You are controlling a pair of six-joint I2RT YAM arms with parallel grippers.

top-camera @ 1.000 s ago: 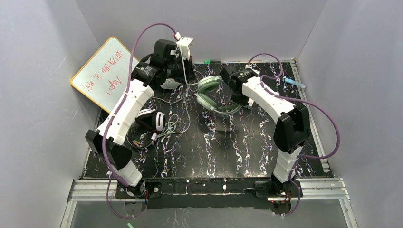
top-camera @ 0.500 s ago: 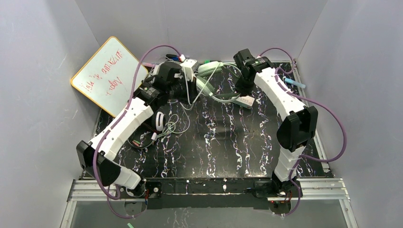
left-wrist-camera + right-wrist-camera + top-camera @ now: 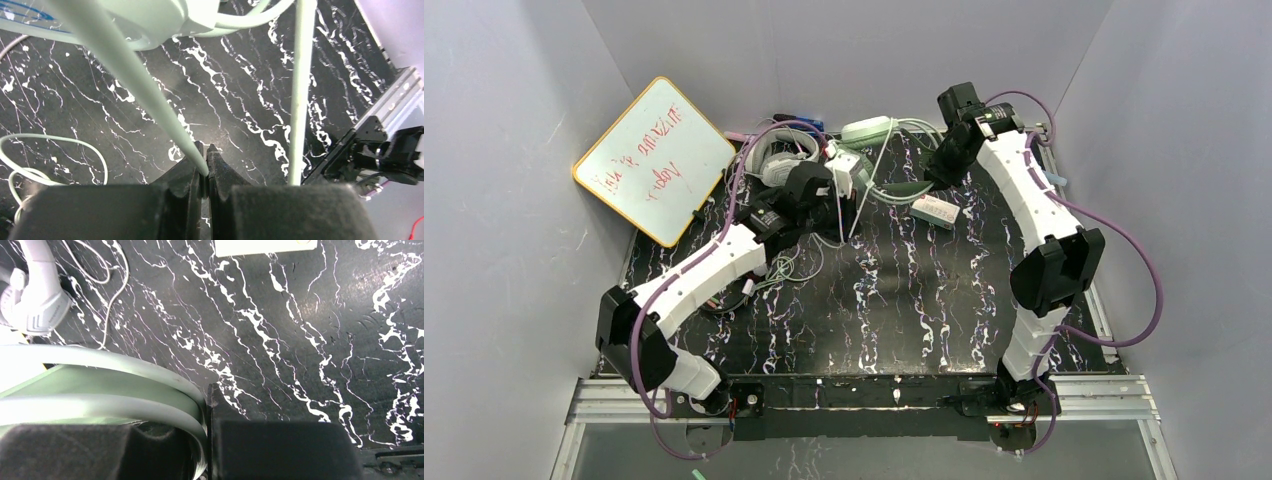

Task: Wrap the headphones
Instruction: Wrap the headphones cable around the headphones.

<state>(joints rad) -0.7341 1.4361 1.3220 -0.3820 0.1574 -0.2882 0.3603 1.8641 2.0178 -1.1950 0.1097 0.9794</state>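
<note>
Overhead, the mint-green headphones [image 3: 869, 130] are held at the rear of the glossy black marbled table [image 3: 894, 300], between both arms. From the left wrist, the left gripper [image 3: 206, 150] pinches their smooth, round pale cable [image 3: 150, 95]. From the right wrist, the right gripper [image 3: 200, 415] clamps the curved, flat headband [image 3: 100, 385].

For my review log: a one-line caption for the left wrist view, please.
Left gripper shut on the taut pale cable of a headset, above the black marbled table.
</note>
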